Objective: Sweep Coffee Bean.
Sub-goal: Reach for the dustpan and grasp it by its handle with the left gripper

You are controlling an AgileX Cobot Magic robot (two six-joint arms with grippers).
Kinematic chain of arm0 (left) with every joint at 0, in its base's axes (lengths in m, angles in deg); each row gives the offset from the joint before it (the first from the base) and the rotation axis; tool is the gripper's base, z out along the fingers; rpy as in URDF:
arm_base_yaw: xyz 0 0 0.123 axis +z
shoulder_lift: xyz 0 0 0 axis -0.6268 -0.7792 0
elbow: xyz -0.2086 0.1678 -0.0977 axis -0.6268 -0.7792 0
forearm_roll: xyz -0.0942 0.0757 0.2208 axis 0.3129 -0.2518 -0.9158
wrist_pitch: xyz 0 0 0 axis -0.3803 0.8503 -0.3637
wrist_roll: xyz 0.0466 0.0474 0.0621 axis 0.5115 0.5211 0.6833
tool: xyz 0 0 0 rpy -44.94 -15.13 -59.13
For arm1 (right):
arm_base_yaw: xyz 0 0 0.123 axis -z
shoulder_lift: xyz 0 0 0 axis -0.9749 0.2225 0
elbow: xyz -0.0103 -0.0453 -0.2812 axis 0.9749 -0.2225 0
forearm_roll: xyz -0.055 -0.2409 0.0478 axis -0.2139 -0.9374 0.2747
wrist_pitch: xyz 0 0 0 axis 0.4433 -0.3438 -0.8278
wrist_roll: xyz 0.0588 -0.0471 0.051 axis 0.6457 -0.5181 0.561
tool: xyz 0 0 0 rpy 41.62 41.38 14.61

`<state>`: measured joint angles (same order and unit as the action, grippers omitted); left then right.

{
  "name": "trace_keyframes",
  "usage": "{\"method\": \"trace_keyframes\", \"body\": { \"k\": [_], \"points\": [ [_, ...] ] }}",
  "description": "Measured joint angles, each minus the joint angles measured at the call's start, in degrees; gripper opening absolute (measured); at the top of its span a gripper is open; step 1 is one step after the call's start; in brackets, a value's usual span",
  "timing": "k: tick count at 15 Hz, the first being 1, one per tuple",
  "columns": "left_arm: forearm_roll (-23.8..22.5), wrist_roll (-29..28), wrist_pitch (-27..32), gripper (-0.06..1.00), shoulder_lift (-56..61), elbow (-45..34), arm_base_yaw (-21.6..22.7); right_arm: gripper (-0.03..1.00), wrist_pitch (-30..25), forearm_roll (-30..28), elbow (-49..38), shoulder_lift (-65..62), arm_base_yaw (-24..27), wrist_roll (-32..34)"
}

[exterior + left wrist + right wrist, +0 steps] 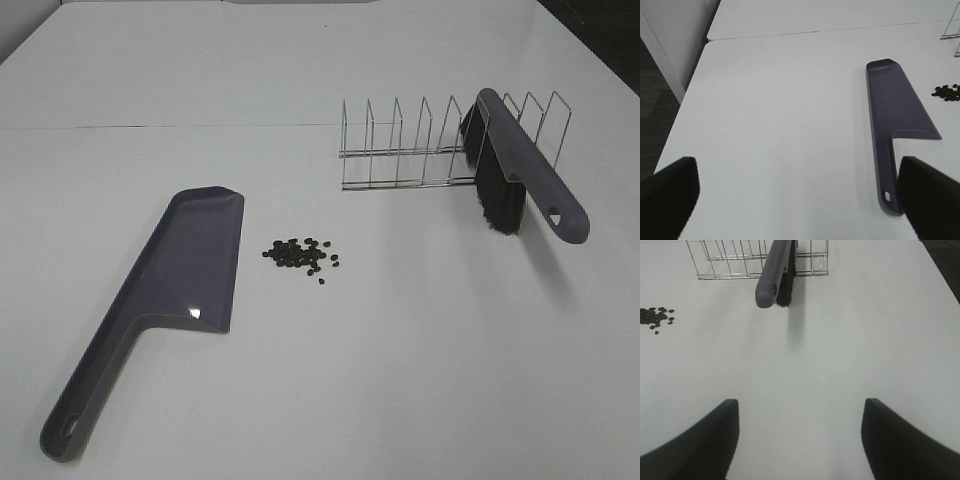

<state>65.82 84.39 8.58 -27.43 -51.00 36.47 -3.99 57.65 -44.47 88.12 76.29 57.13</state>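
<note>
Oval dark coffee bean (300,255), smooth flat dustpan (195,250)

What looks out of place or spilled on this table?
Coffee beans lie spilled in a pile on the table, beside the dustpan. The brush leans tilted in the wire rack, handle sticking out.

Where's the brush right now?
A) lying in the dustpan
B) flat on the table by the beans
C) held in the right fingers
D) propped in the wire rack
D: the brush sits slotted in the wire rack with its black bristles hanging down and its handle sticking out past the rack's front.
</note>
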Motion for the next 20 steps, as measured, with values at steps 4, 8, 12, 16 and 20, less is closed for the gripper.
{"method": "trace_keyframes", "body": {
  "k": [4, 8, 12, 16, 20],
  "points": [
    [0.0, -0.06, 0.0, 0.99, 0.0, 0.0, 0.0, 0.6, 0.0, 0.0, 0.0, 0.0, 0.0, 0.0],
    [0.0, -0.06, 0.0, 0.99, 0.0, 0.0, 0.0, 0.6, 0.0, 0.0, 0.0, 0.0, 0.0, 0.0],
    [0.0, -0.06, 0.0, 0.98, 0.0, 0.0, 0.0, 0.6, 0.0, 0.0, 0.0, 0.0, 0.0, 0.0],
    [0.0, -0.06, 0.0, 0.98, 0.0, 0.0, 0.0, 0.6, 0.0, 0.0, 0.0, 0.0, 0.0, 0.0],
    [0.0, 0.0, 0.0, 0.98, 0.0, 0.0, 0.0, 0.6, 0.0, 0.0, 0.0, 0.0, 0.0, 0.0]
  ]
}}
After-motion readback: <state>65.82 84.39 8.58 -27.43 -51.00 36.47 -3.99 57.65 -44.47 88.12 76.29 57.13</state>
